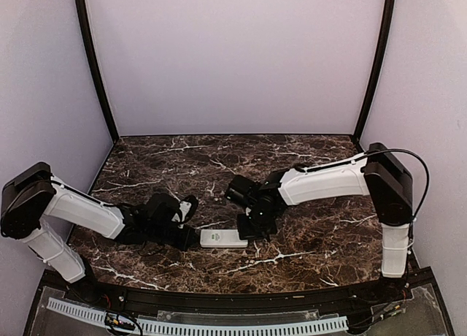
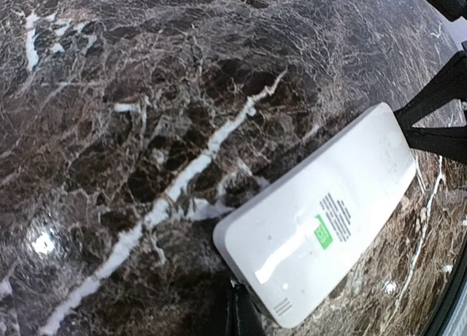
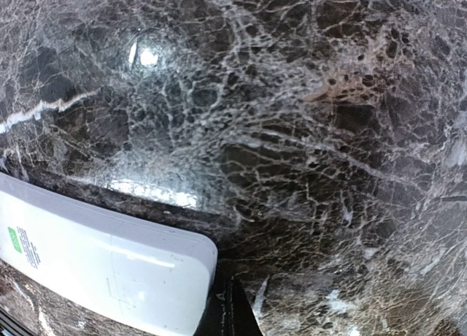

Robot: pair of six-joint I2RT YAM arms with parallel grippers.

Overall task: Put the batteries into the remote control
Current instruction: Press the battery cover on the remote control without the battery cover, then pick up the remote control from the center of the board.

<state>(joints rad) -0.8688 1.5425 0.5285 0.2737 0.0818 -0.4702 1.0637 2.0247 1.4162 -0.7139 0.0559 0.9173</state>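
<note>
The remote control, a smooth white plastic slab with rounded corners, lies flat on the glossy, white-veined dark marble table. Its plain side faces up, showing a small green label and fine print. The left gripper crowds the handset's left end and the right gripper its right end. Whether either is wide or closed cannot be told.

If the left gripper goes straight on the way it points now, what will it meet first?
The remote control, lying label side up just ahead of the left gripper. They may even be touching; the depth is unclear.
</note>
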